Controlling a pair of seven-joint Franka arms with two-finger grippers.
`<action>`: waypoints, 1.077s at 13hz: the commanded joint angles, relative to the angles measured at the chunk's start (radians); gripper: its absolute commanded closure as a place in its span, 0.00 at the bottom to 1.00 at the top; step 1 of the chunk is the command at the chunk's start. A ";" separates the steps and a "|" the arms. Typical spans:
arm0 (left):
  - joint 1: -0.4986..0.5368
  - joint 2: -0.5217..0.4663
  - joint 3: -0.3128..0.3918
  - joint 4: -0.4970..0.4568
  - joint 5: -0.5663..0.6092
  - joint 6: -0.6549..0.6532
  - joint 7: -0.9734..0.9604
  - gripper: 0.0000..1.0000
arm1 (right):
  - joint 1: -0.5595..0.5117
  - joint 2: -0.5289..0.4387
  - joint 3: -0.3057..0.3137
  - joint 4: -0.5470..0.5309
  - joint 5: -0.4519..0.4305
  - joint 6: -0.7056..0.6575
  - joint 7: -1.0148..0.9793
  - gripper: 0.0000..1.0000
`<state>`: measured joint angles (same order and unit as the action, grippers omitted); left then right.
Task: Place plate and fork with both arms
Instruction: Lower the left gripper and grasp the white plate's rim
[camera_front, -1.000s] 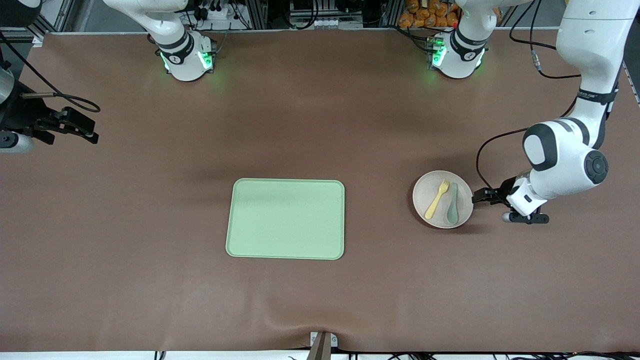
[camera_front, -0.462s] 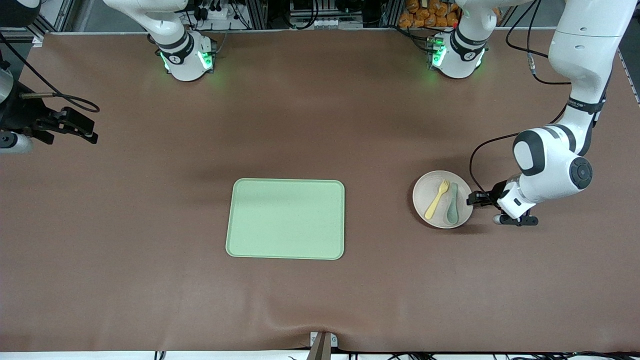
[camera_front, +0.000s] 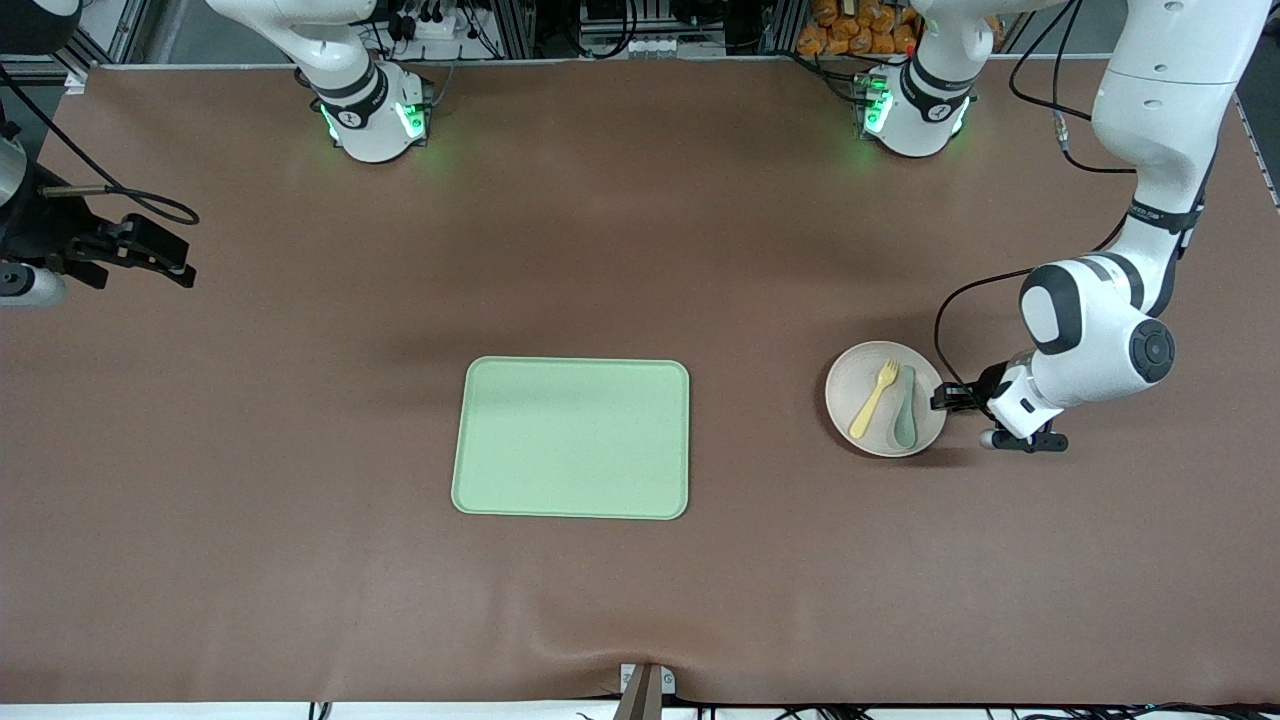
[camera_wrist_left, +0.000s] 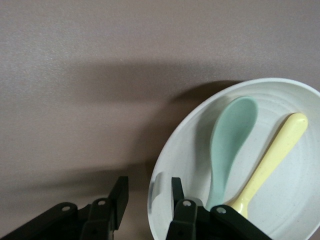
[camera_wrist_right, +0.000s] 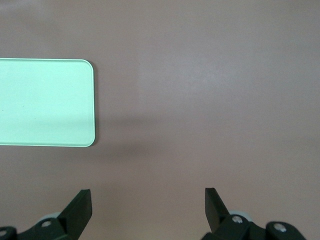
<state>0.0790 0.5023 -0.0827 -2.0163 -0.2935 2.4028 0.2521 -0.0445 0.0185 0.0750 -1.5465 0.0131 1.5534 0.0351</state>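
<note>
The pale plate (camera_front: 848, 385) lies on the table toward the left arm's end, holding the yellow fork (camera_front: 873, 398) and a grey-green spoon (camera_front: 905, 405) side by side. My left gripper (camera_front: 942, 397) is low at the plate's edge. In the left wrist view its jaws (camera_wrist_left: 149, 182) straddle the rim of the plate (camera_wrist_left: 280, 200), one finger inside and one outside, with a gap still showing. The fork's handle (camera_wrist_left: 275, 150) and the spoon (camera_wrist_left: 230, 135) lie just past the inner finger. My right gripper (camera_front: 160, 262) waits open above the table at the right arm's end, holding nothing (camera_wrist_right: 147, 197).
A rectangular light green tray (camera_front: 570, 437) sits mid-table, its corner also in the right wrist view (camera_wrist_right: 45, 100). Brown mat surrounds it. The left arm's cable loops above the table beside the plate.
The left arm has slid its gripper in toward the plate, and its jaws have narrowed around the rim. The plate, fork and right arm have not moved.
</note>
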 joint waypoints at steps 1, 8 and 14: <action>-0.004 0.009 -0.003 0.011 -0.021 0.012 0.021 0.69 | -0.017 -0.017 0.009 -0.014 0.007 -0.004 -0.001 0.00; -0.007 0.019 -0.003 0.021 -0.019 0.013 0.055 0.91 | -0.017 -0.017 0.009 -0.014 0.007 -0.004 -0.001 0.00; -0.007 0.027 -0.026 0.056 -0.018 0.013 0.061 1.00 | -0.017 -0.017 0.009 -0.015 0.007 -0.004 -0.001 0.00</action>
<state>0.0745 0.5081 -0.0968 -1.9947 -0.2935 2.4038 0.2894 -0.0446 0.0185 0.0750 -1.5467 0.0131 1.5527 0.0351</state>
